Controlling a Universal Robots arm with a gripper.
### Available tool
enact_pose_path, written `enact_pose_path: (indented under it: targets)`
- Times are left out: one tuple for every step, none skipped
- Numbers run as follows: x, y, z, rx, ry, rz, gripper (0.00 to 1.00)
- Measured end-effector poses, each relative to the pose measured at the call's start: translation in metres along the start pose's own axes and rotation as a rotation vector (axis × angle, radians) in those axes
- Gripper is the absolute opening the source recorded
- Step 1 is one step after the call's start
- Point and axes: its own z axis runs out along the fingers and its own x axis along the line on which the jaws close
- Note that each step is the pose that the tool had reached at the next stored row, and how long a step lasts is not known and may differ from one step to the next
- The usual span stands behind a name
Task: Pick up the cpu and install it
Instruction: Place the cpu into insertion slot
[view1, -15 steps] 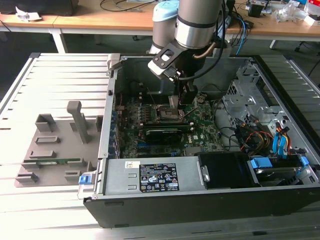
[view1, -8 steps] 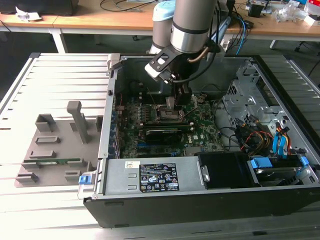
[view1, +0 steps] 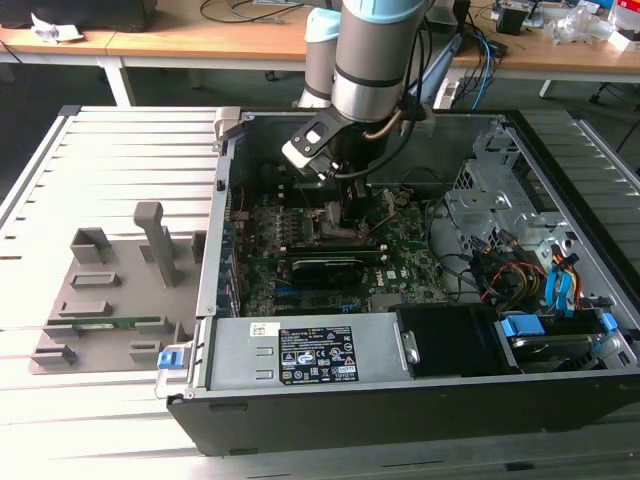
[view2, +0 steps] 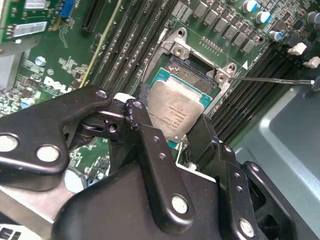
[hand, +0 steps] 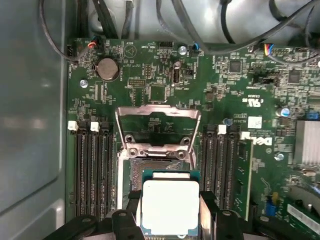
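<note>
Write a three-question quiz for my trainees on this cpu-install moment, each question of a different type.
1. True or false: the hand is clamped on the cpu.
2. The socket has a metal frame that is: A) shut over the cpu; B) swung open; C) missing.
3. Fill in: the motherboard sits inside an open PC ___.

Key: 1 true; 2 B; 3 case.
</note>
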Motion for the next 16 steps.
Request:
enact_pose_path:
  targets:
    - [0.0019, -0.0003, 0.0032, 0.0, -0.0001, 0.0, 0.55]
    - [0.0029, -0.0014, 0.0052, 0.0, 0.0, 0.0, 0.55]
    - [0.0035, -0.002, 0.0068, 0.0, -0.0001, 0.0, 0.55]
    - [0.004, -0.0022, 0.008, 0.0, -0.0001, 0.0, 0.55]
    - [0.0045, -0.0022, 0.0091, 0.0, -0.0001, 0.0, 0.55]
    - [0.0057, -0.0021, 0.0111, 0.0, -0.0001, 0.0, 0.55]
    - [0.0076, -0.0019, 0.0146, 0.0, 0.0, 0.0, 0.55]
    - [0.0086, -0.0018, 0.0178, 0.0, -0.0001, 0.0, 0.55]
    - [0.009, -0.0019, 0.0203, 0.0, 0.0, 0.0, 0.55]
    - [0.009, -0.002, 0.0217, 0.0, -0.0001, 0.0, 0.55]
    - [0.009, -0.0022, 0.0231, 0.0, -0.0001, 0.0, 0.55]
    - [0.009, -0.0023, 0.0243, 0.0, -0.0001, 0.0, 0.55]
    - [0.009, -0.0024, 0.025, 0.0, 0.0, 0.0, 0.55]
    - [0.009, -0.0029, 0.027, 0.0, 0.0, 0.0, 0.55]
    - [0.0091, -0.0034, 0.0285, 0.0001, -0.0001, 0.0, 0.55]
    - [0.0091, -0.0035, 0.0292, 0.0, -0.0001, 0.0, 0.55]
